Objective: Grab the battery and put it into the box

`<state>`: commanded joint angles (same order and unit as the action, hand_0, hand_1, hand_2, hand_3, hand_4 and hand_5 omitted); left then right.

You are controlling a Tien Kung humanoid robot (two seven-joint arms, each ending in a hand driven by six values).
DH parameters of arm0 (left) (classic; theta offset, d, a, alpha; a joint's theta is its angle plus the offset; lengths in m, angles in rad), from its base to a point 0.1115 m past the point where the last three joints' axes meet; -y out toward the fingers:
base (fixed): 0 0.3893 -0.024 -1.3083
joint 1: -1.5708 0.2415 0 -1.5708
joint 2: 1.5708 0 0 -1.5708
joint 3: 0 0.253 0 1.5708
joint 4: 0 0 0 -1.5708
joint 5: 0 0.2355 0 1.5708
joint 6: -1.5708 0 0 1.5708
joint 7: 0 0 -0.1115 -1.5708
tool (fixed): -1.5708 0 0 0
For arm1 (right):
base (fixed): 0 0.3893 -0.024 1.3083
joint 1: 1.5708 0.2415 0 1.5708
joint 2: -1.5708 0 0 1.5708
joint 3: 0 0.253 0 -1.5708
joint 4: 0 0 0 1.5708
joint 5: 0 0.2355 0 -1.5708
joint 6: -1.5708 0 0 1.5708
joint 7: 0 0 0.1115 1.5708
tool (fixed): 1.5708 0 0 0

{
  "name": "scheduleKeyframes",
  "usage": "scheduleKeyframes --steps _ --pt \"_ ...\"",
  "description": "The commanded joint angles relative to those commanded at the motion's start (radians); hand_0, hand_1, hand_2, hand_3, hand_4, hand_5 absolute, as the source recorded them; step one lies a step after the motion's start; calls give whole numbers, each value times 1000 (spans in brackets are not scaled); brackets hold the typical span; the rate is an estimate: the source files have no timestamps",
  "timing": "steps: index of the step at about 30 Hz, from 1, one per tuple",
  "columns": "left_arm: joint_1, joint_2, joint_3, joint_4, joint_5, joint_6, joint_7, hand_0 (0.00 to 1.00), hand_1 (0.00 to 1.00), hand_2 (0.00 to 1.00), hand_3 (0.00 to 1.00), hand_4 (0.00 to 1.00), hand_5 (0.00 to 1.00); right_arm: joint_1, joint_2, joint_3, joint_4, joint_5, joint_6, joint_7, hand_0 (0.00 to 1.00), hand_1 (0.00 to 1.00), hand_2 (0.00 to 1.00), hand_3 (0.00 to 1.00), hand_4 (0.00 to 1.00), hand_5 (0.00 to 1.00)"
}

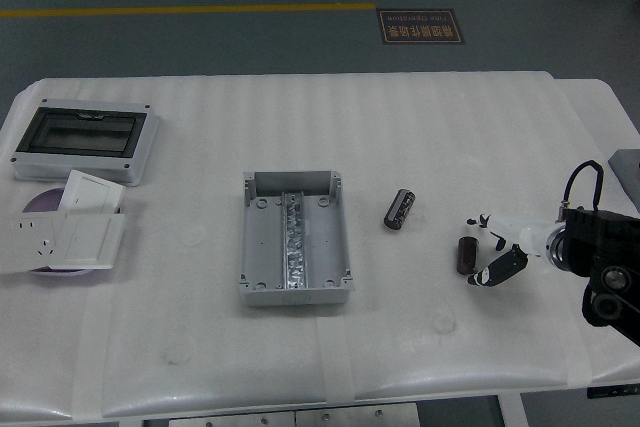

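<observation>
An open grey box (295,239) with a metal rail down its middle lies on the white table (320,147). One dark cylindrical battery (399,209) lies on the table to the right of the box. A second dark battery (466,255) lies further right, just left of my right hand (490,252). The right hand comes in from the right edge, with its fingers spread around that battery's right side and not closed on it. The left arm is out of view.
A grey enclosure with a dark window cover (85,142) sits at the far left. In front of it lie white switch and socket plates (68,232) over a purple disc (40,205). A grey object (628,165) shows at the right edge.
</observation>
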<state>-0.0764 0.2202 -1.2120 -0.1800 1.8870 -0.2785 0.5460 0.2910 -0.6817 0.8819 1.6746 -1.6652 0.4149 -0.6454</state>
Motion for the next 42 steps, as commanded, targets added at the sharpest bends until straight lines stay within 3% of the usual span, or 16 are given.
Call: scheduleKeyframes --steps 1,19,20,31,32,37,38,42 --pt "0 0 1 0 0 0 -1 655 647 556 609 541 72 0 0 0 0 -1 -1 0 653 655 726 924 644 139" --pt "1 0 2 0 -8 3 -3 656 646 556 609 539 72 3 12 -15 4 5 -10 0 646 634 653 874 608 120" --pt "1 0 2 0 -9 3 -3 655 644 552 608 538 71 3 12 -17 6 5 -11 0 642 617 609 855 593 112" --pt "0 -1 3 0 -8 4 -5 655 645 552 608 537 70 7 12 -23 6 -3 -25 0 639 614 600 837 591 127" --pt "0 -1 3 0 -7 4 -6 655 644 551 608 537 69 7 12 -23 5 -3 -26 0 635 606 572 741 588 133" --pt "-1 -1 4 0 -8 5 -7 655 644 551 608 537 69 6 12 -24 -1 -7 -30 0 635 606 572 741 588 133" --pt "-1 -1 5 0 -9 6 -8 655 642 550 608 536 68 6 13 -25 -1 -8 -32 0 625 592 516 635 585 143" --pt "-1 -2 7 0 -10 8 -10 655 642 550 608 536 68 7 15 -27 -5 -16 -46 0 625 592 516 635 585 143"
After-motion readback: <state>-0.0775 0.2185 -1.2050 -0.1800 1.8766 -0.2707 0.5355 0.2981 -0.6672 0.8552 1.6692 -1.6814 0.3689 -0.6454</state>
